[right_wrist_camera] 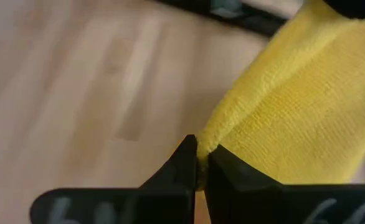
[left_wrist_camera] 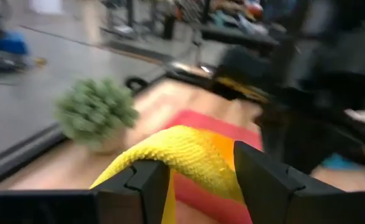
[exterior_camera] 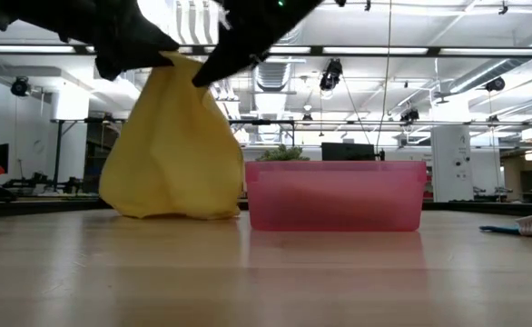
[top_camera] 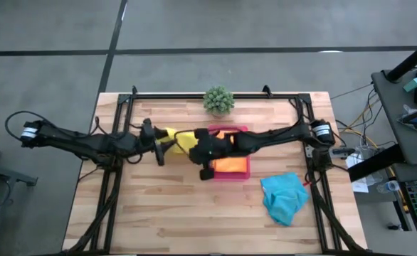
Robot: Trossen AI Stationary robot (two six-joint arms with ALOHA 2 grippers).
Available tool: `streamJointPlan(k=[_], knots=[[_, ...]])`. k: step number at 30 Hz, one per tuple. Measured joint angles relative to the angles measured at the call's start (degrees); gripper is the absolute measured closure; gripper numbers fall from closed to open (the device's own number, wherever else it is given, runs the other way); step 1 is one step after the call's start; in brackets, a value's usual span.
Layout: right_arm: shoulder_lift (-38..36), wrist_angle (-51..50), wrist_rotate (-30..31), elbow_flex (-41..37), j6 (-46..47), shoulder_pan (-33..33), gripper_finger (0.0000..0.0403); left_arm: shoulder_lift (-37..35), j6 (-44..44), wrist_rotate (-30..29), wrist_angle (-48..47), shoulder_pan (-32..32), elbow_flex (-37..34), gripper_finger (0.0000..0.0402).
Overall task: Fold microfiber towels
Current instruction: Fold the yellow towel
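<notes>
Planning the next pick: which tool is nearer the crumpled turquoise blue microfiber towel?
Right. The right tool is at the table's middle, beside the pink tray, with the turquoise blue microfiber towel off toward its own side. The left tool sits farther away still.

Nubby yellow cloth (right_wrist_camera: 282,118), translucent pink plastic tray (exterior_camera: 334,195), smooth wooden table (top_camera: 194,213).

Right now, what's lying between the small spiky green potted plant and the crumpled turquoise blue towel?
In the high view, the pink rectangular tray with an orange towel inside lies between the plant and the blue towel.
</notes>
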Motion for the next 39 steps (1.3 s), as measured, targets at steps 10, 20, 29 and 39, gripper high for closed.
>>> streamJointPlan(k=[10,20,29,39], knots=[[1.9,-7.5,-13.1,-0.6,-1.7,-1.2,0.0394,6.1,1.1,16.3,-5.8,0.0,0.0,0.0240],[1.9,-9.1,-14.5,-0.7,0.7,-1.1,0.0394,4.9,-9.3,27.5,-20.2,0.0,0.7,0.0239],[4.9,-3.4,-14.3,-0.7,3.0,-1.1,0.0394,1.5,0.4,34.4,-14.5,-0.5,4.7,0.0239],[6.4,-3.5,-14.2,-0.7,2.4,-1.1,0.0394,12.0,7.7,25.7,-6.0,-0.8,4.6,0.0239]])
